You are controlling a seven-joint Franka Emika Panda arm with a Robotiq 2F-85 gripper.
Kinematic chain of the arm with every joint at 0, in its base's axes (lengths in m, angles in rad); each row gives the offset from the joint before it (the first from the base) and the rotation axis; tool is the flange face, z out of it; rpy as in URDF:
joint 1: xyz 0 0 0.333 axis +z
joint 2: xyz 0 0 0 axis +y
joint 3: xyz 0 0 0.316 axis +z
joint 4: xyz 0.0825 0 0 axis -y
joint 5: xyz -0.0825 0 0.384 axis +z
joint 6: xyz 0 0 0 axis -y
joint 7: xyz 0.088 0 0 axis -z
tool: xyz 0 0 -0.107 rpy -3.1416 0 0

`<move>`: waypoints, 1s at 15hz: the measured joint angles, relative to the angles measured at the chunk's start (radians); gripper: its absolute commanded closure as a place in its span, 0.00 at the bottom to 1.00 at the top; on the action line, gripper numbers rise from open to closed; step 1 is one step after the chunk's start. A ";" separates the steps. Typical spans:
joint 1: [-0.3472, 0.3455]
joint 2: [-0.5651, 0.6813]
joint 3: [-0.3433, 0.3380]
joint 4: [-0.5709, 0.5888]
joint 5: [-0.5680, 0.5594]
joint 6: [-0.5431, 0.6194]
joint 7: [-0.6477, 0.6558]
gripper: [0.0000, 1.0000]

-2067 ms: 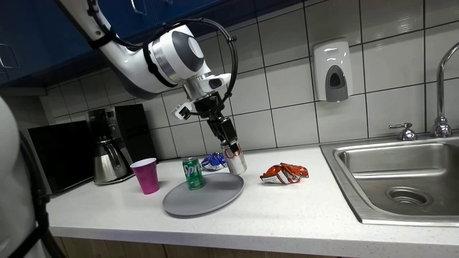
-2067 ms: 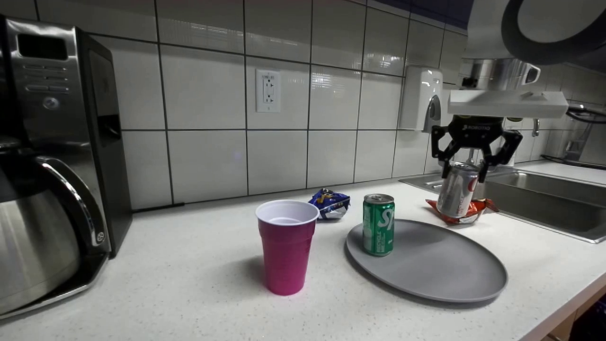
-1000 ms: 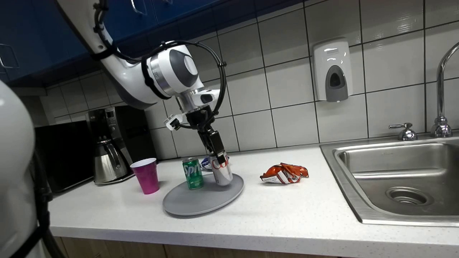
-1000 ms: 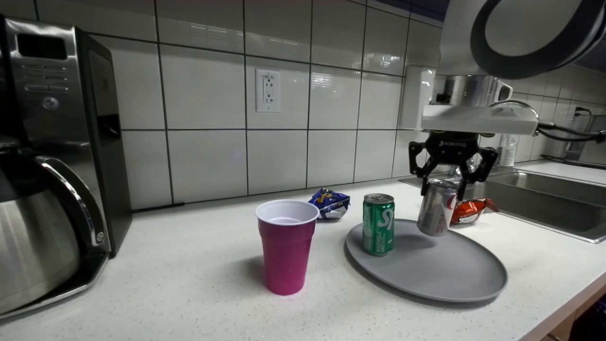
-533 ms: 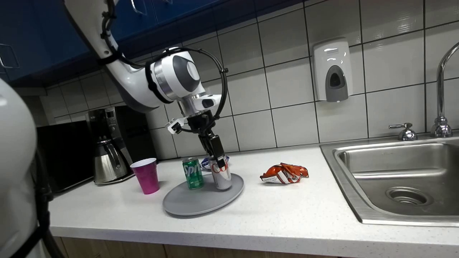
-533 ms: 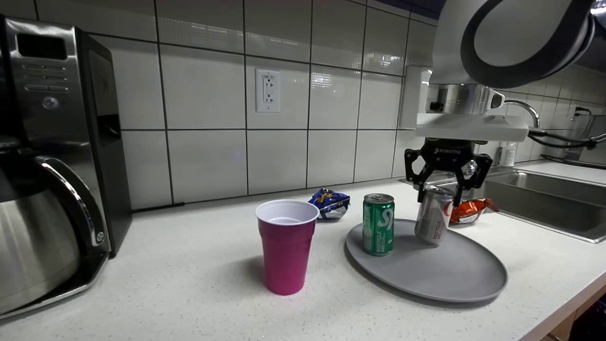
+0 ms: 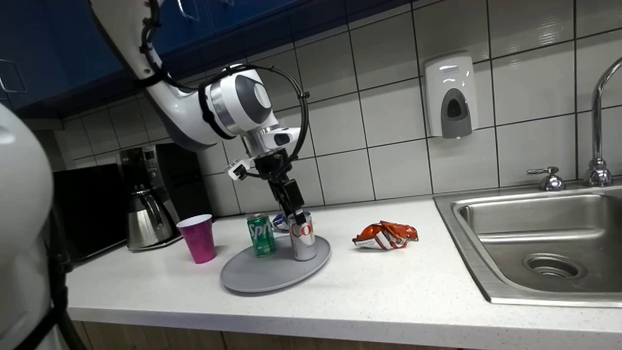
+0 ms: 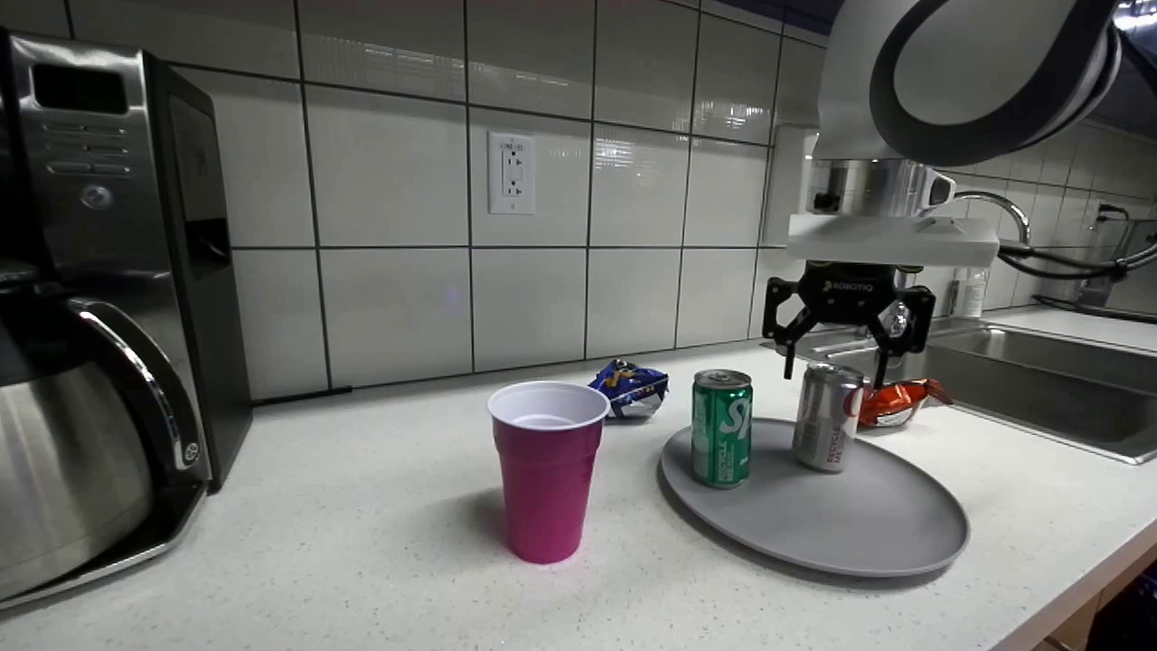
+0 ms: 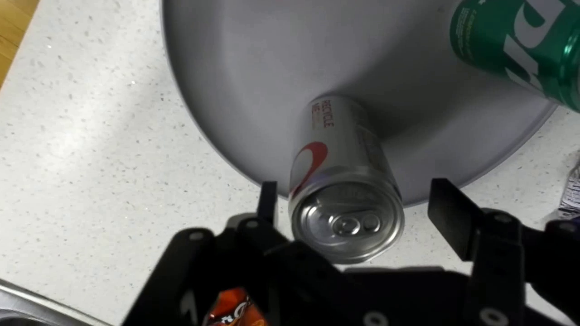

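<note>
Your gripper [image 8: 834, 372]: fingers spread either side of silver Coke can [image 8: 827, 425] | can upright on grey plate [image 8: 868, 520] | sideways drift could make you topple it

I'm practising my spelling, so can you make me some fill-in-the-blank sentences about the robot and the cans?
1. The plate holds the green can and the silver can, which makes ____ in all.
2. The gripper has a gap on each side of the silver can, so it is ____, not shut.
3. Between the blue bag and the orange bag, the one nearer the sink is ____.

Missing words: two; open; orange.
</note>
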 measured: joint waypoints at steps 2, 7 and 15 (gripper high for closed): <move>0.004 0.000 -0.003 0.008 0.000 -0.001 0.000 0.00; 0.008 -0.008 -0.004 0.022 0.000 -0.002 0.000 0.00; 0.017 -0.057 -0.001 0.028 -0.011 -0.013 0.000 0.00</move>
